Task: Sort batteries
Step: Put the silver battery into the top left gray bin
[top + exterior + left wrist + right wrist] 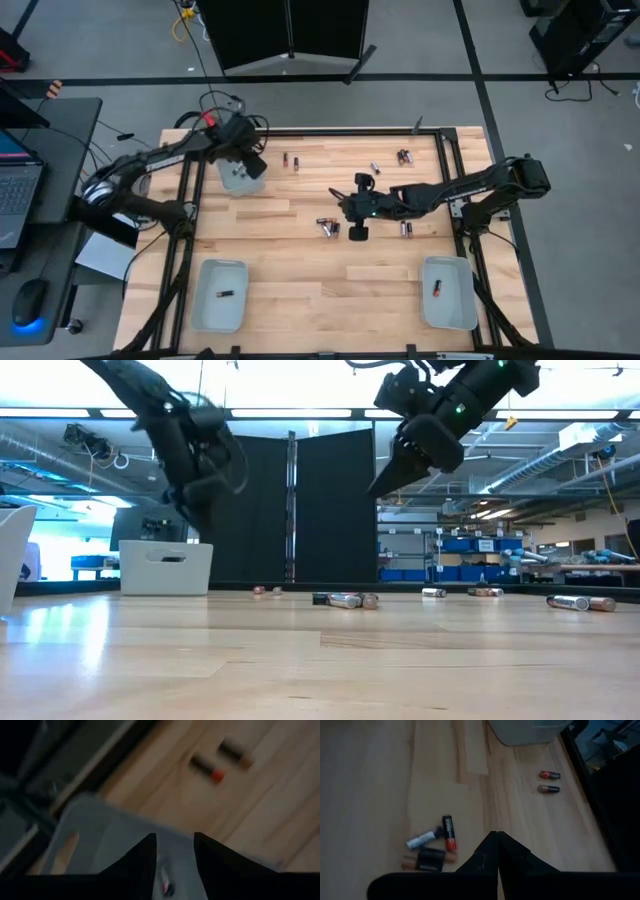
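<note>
Batteries lie scattered on the wooden table: a cluster (325, 226) under my right gripper, a pair (290, 159) by the far tray, and others (403, 156) (405, 228). My right gripper (350, 207) hangs shut and raised over the table's middle; in its wrist view its fingertips (497, 842) meet just beside the cluster (432, 847). My left gripper (252, 162) hovers open over the pale grey far-left tray (238, 180). Between its fingers (175, 865) a small battery (165, 882) shows on the tray floor below.
Two more pale grey trays stand at the near edge, left (205, 310) and right (460, 305), each with one battery inside (225, 294) (437, 290). A dark frame (440, 135) runs around the table. Bare wood lies between the near trays.
</note>
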Robot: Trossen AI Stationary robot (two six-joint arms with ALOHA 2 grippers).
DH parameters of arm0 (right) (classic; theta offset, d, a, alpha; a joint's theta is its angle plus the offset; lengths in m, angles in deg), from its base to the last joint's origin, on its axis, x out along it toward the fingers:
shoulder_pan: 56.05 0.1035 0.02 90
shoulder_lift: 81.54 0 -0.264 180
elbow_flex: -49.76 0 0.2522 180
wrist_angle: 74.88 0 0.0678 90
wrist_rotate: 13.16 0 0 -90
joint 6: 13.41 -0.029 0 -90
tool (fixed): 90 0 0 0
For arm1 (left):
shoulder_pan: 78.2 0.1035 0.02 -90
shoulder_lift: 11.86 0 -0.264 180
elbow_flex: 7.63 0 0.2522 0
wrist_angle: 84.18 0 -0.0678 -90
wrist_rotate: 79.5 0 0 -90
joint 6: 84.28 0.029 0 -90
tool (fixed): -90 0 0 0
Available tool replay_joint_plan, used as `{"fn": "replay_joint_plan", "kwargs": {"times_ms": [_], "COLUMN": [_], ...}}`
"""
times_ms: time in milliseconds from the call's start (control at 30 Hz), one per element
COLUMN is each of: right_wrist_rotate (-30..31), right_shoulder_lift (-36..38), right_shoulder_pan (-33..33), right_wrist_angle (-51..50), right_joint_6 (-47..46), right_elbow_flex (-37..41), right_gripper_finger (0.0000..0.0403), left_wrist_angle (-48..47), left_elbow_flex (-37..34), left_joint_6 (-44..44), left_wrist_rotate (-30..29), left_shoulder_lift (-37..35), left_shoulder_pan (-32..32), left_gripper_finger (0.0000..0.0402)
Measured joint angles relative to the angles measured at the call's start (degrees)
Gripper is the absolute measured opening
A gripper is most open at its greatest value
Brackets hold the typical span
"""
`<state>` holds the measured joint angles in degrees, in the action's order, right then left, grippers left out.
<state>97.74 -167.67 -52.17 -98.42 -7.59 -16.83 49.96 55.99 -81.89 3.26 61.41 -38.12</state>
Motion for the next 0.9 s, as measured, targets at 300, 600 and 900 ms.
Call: {"fn": "replay_joint_plan", "kwargs": {"times_ms": [300, 600, 900], "right_wrist_rotate": [-3.21, 3.86, 0.09], "right_shoulder_lift": [0.00, 0.00, 0.00], "right_shoulder_pan": [0.28, -1.02, -11.43], "right_wrist_angle": [18.34, 17.66, 12.60], "right_joint_6": [-12.59, -20.76, -31.79], "right_elbow_flex": [11.34, 14.44, 14.42], "right_gripper_finger": [0.0011, 0.0022, 0.0044], "left_wrist_angle": [29.07, 62.98, 80.14], "left_elbow_flex": [-11.12, -23.36, -30.19], "left_joint_6": [-4.71, -0.80, -2.81], "left_wrist_rotate": [2.37, 9.44, 19.48], "left_shoulder_lift": [-11.10, -9.98, -10.00], "left_shoulder_pan": [-11.15, -17.71, -18.12], "left_gripper_finger": [0.0141, 0.0141, 0.0141]}}
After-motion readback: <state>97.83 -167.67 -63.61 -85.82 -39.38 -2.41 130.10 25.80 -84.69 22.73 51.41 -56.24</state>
